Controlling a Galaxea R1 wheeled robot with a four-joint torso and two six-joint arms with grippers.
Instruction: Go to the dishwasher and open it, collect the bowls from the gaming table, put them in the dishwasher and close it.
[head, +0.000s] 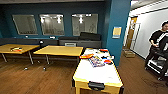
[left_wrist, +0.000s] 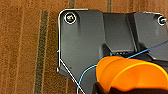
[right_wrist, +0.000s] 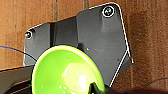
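Note:
The gaming table (head: 96, 74) stands just ahead, right of centre, with a white glossy top, yellow sides and a black slot (head: 96, 86) at its near end. Red and orange items (head: 86, 56) and a colourful flat thing (head: 96, 61) lie on its far half, too blurred to name. In the left wrist view an orange bowl (left_wrist: 130, 72) hangs over my own dark grey base, with my left gripper (left_wrist: 107, 89) shut on its rim. A bright green bowl (right_wrist: 67, 72) sits in the right wrist view, my right gripper (right_wrist: 96, 90) shut on its edge. The dishwasher is out of view.
Two plain wooden desks (head: 58, 50) (head: 17, 48) stand to the left, before a dark sofa (head: 80, 40) and a teal wall. A teal pillar (head: 116, 30) rises behind the table. A person (head: 157, 40) stands at the right by a rig; a cardboard box (head: 128, 53) lies on the floor.

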